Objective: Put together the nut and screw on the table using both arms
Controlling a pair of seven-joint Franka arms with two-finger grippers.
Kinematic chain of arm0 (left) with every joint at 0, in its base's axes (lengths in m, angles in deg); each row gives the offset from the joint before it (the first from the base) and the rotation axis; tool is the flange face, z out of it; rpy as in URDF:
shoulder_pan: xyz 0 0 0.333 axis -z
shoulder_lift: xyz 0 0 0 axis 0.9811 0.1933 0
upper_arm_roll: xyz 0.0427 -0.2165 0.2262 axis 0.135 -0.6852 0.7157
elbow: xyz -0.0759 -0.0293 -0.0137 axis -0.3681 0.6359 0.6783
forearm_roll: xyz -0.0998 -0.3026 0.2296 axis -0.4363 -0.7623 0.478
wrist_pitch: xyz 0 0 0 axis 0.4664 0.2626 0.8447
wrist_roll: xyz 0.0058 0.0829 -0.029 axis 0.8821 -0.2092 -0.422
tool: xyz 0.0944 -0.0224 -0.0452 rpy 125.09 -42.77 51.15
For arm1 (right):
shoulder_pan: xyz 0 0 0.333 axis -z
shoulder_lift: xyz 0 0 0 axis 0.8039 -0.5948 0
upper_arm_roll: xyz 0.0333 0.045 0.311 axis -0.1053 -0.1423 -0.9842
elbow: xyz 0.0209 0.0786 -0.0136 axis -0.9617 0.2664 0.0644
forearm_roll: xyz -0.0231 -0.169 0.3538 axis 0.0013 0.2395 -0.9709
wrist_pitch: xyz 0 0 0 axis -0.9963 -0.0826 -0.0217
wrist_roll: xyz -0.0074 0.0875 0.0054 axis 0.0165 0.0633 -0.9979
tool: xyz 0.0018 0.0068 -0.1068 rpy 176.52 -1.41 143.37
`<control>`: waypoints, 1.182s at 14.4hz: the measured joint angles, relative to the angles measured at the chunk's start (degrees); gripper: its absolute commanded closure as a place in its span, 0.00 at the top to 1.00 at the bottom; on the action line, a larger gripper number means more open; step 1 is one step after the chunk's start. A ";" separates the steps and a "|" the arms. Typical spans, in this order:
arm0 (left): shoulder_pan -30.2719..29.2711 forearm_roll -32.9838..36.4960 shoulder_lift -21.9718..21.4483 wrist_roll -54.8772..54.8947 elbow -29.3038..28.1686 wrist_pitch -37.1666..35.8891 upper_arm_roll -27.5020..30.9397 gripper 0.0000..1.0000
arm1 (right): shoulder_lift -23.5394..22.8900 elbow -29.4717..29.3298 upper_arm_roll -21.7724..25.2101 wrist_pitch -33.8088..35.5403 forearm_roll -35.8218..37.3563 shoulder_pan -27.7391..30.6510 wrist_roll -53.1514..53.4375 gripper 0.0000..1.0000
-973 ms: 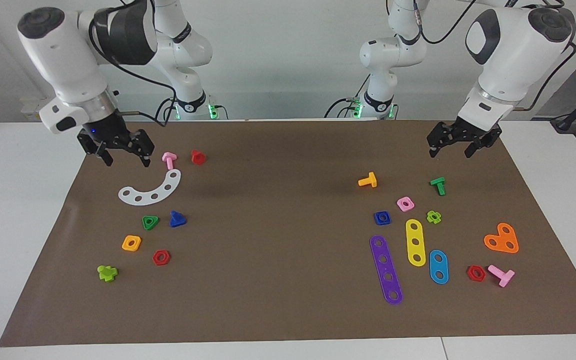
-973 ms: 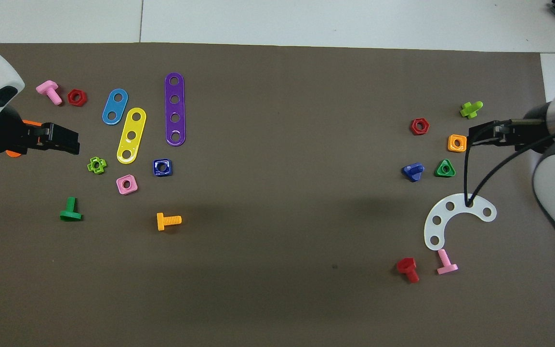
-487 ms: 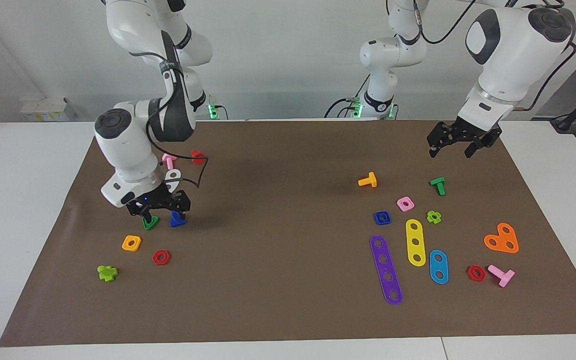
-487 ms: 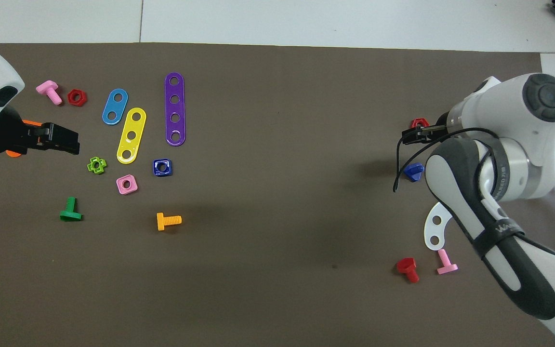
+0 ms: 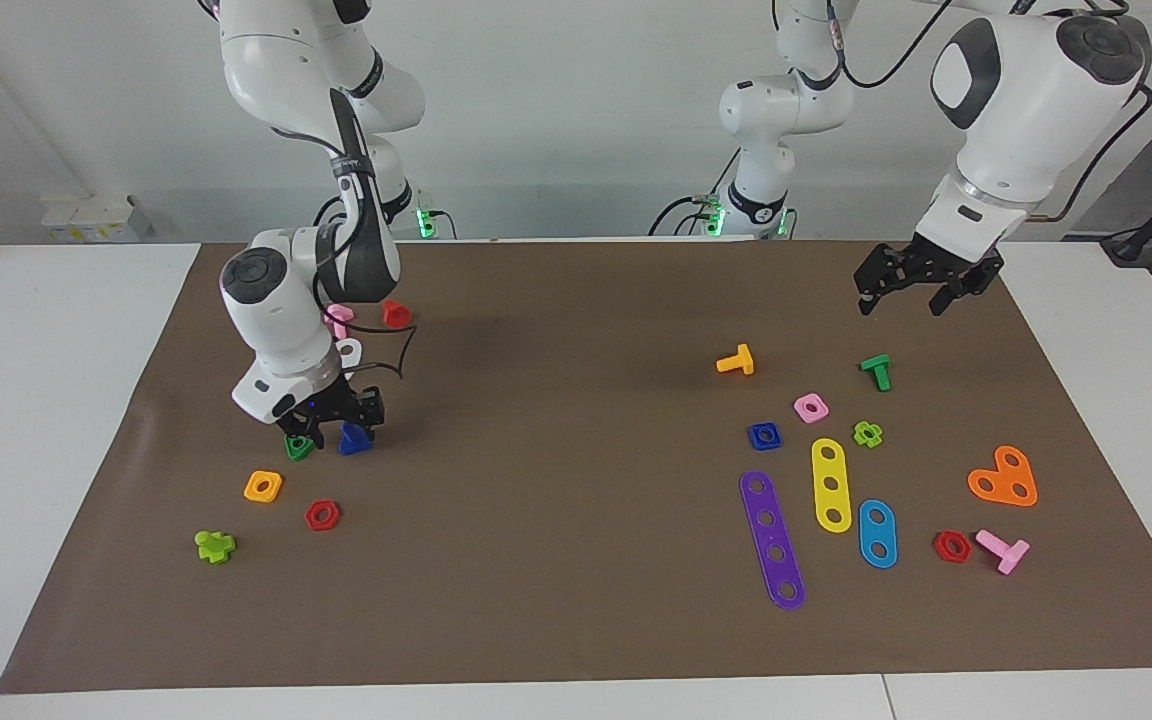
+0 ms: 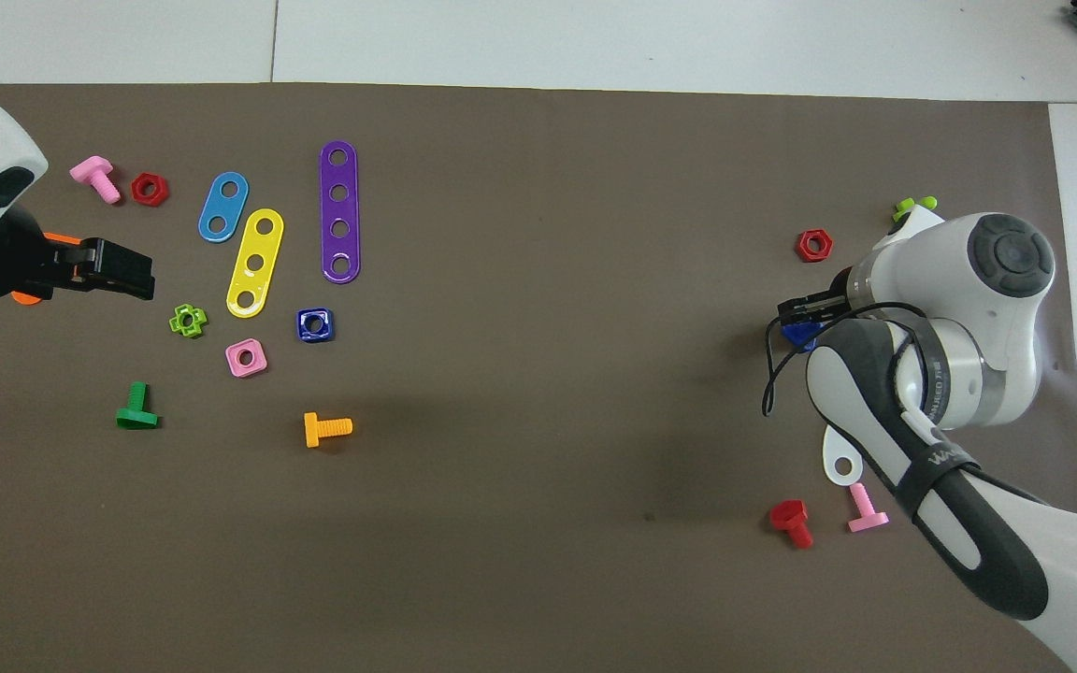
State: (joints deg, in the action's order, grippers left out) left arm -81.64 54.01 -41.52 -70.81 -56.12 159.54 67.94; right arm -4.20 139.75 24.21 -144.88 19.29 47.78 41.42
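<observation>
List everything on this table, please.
Screws: six; blue screw, red screw, pink screw, right arm's end; orange screw, green screw, second pink screw, left arm's end.
Nuts: six; green nut, orange nut, red nut, right arm's end; blue nut, pink nut, second red nut, left arm's end.
Cross pieces: two, lime, one each end.
Strips: four; white strip, right arm's end; yellow strip, purple strip, blue strip, left arm's end.
Heart plate: one, orange, left arm's end.
Mat: one, brown, on table.
Grippers: two, black; left gripper open above mat; right gripper at blue screw.

the middle of the bench is bare; around my right hand, the green triangle nut crowds the screw.
</observation>
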 measured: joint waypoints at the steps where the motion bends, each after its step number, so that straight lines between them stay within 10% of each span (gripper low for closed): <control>1: 0.00 0.00 0.00 0.00 0.00 0.00 0.00 1.00 | 0.14 0.61 0.03 0.00 0.00 0.35 -0.65 0.44; 8: 0.00 0.00 0.00 0.00 0.00 0.00 0.00 1.00 | 0.31 2.78 -0.01 -1.52 0.00 1.38 -1.99 0.40; 13: 0.00 0.00 0.00 0.00 0.00 0.00 0.00 1.00 | 0.44 2.90 -0.16 -1.54 -0.20 1.29 -1.99 0.00; 17: 0.00 0.00 0.00 0.00 -0.01 0.00 0.00 1.00 | 0.47 2.91 -0.15 -1.54 -1.37 1.30 -1.58 0.00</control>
State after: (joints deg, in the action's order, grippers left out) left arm -81.64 54.01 -41.52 -70.81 -56.12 159.54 67.94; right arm -3.73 142.66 24.06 -146.42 17.92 49.08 39.84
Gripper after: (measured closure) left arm 0.000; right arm 0.806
